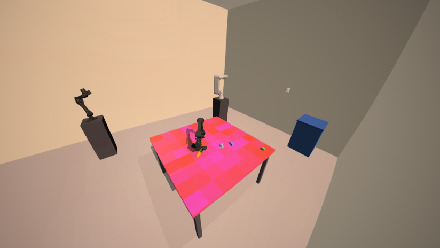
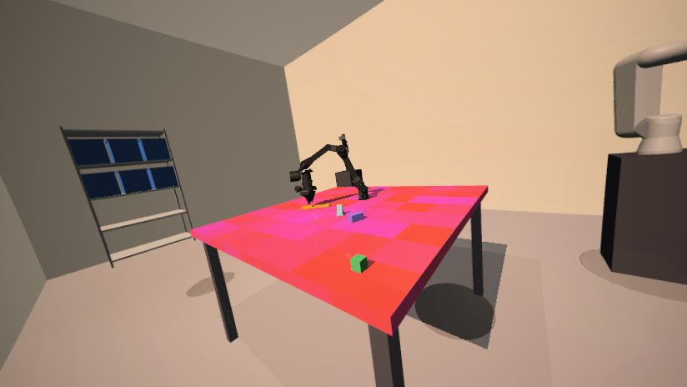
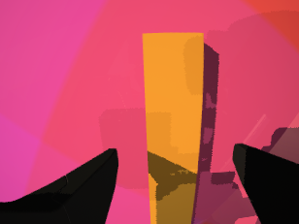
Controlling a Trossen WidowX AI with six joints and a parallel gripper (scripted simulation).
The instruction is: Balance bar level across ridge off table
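Wrist view: orange bar (image 3: 172, 143) flat on the pink-and-red table (image 3: 58, 59), lengthwise between spread black fingers. Gripper (image 3: 176, 207) open, grasping nothing.

Gripper (image 3: 174, 175) low over bar (image 3: 173, 136), jaws spread wide, pink tabletop showing on both sides between bar and each fingertip (image 3: 78, 181). Bar flat on table (image 2: 423, 268), lengthwise down the middle of the gap. Nearest obstacles to the bar: small pale ridge (image 2: 339, 209) just beside its end, purple block (image 2: 356, 216) a bit past that. Green cube (image 2: 358, 263) well apart from the bar, near the table edge. Arm's own base (image 2: 362, 194) behind the bar.
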